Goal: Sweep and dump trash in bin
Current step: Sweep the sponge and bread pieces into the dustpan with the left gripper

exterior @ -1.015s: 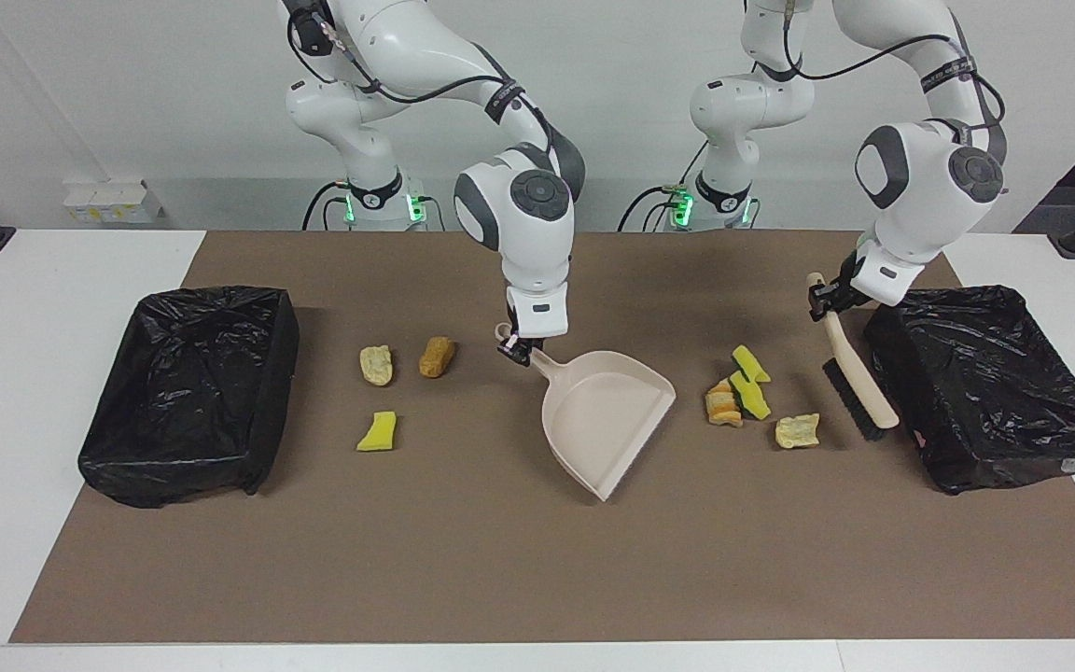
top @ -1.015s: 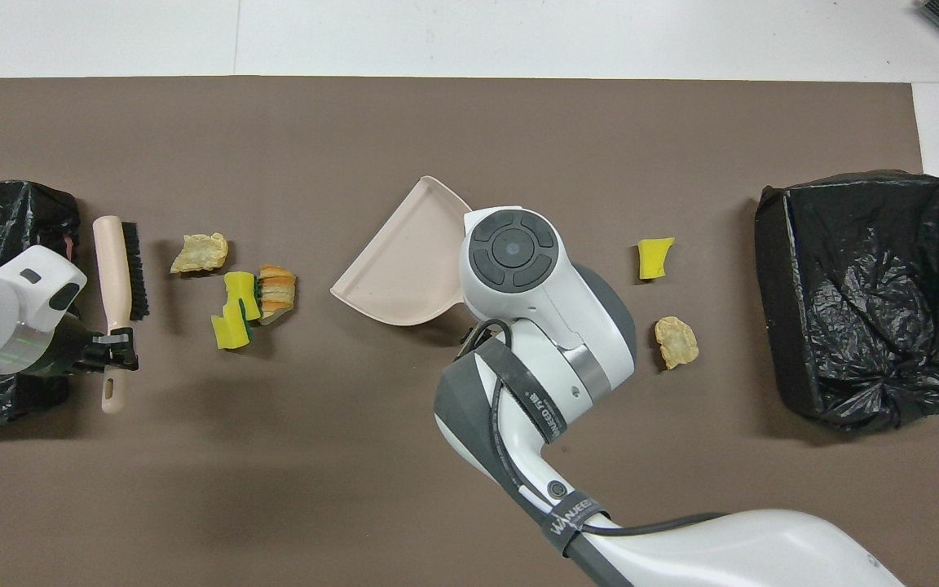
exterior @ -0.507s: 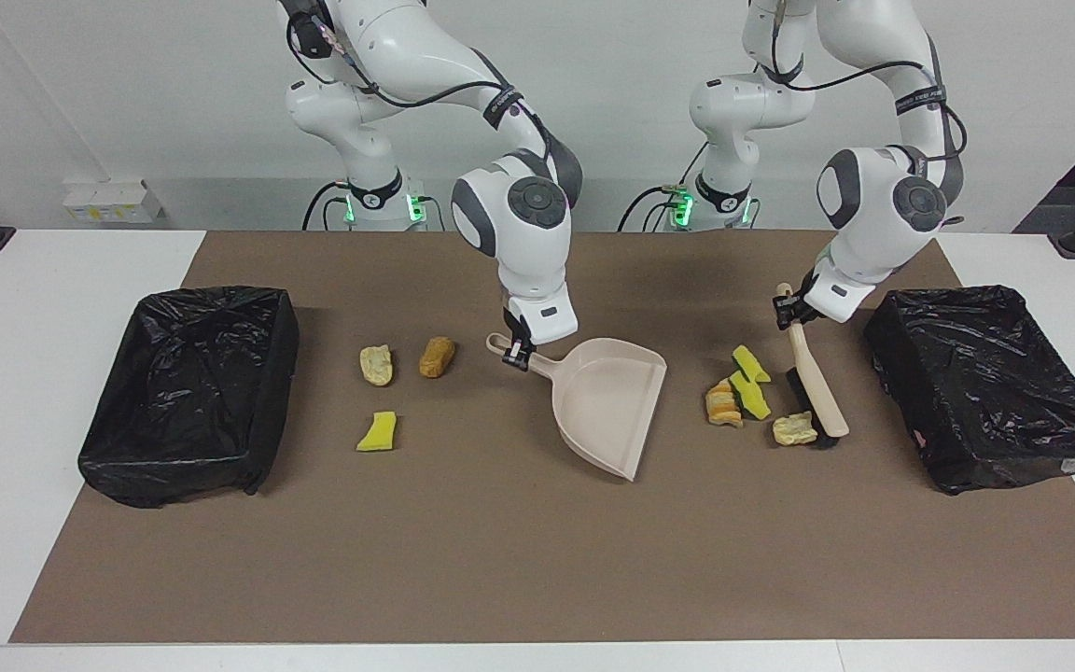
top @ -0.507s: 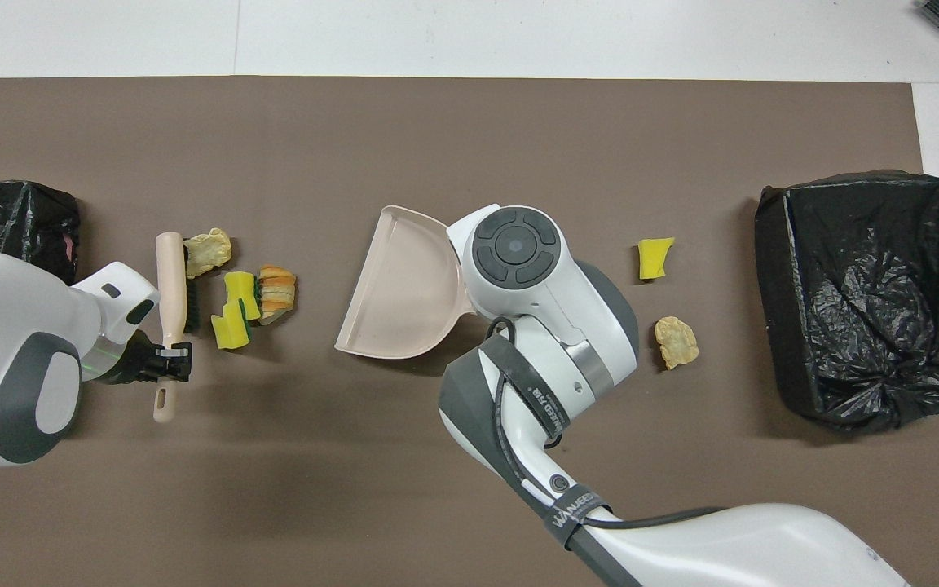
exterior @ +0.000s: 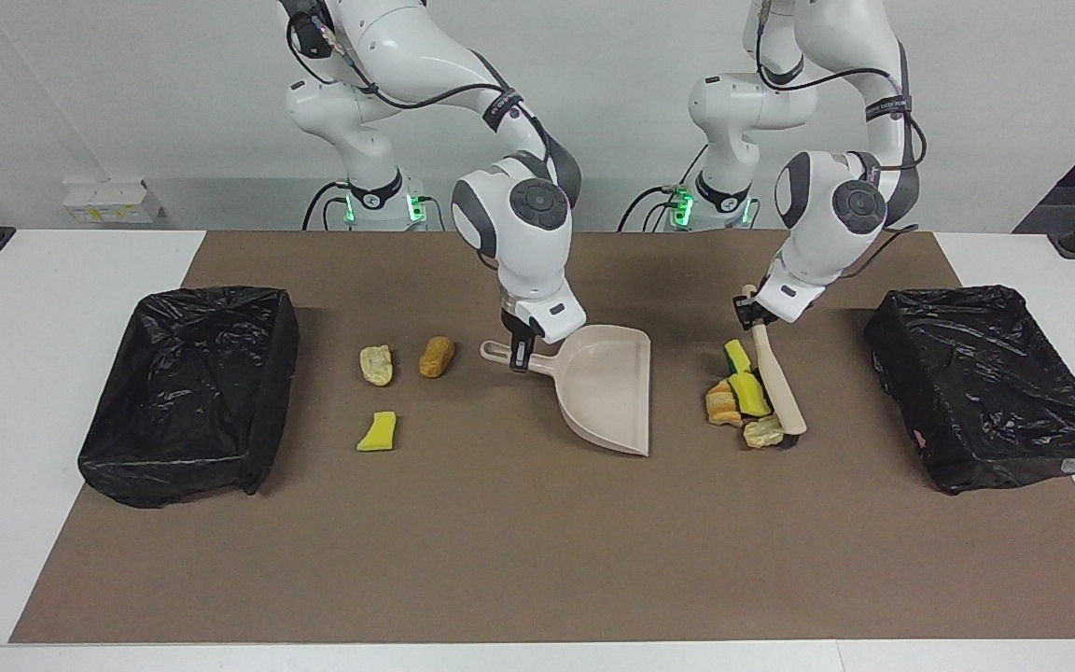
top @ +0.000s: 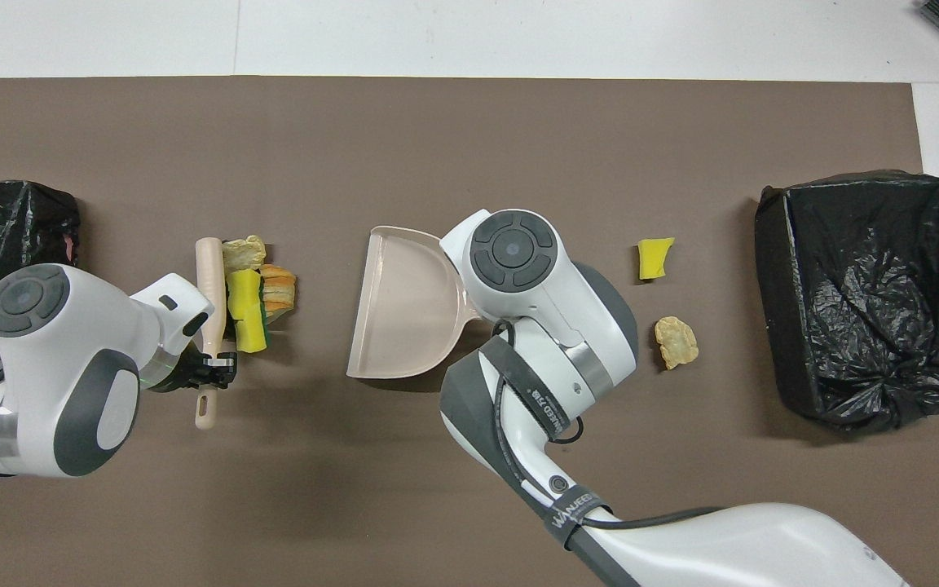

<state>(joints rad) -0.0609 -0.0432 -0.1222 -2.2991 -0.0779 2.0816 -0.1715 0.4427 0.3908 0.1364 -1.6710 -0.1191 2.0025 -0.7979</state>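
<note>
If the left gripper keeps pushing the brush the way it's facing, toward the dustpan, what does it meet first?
The left gripper holds the brush against the scrap pile. Pushed on, the scraps likely meet the dustpan mouth, held by the right gripper.

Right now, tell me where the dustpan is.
The dustpan lies mid-mat in the facing view, its handle held by the right end effector, between the brown scrap and the scrap pile at the brush.

The left tool [top: 213, 369] grips the brush [top: 209, 302], pressed against bunched scraps [top: 253, 293] beside the dustpan [top: 400, 310].
</note>
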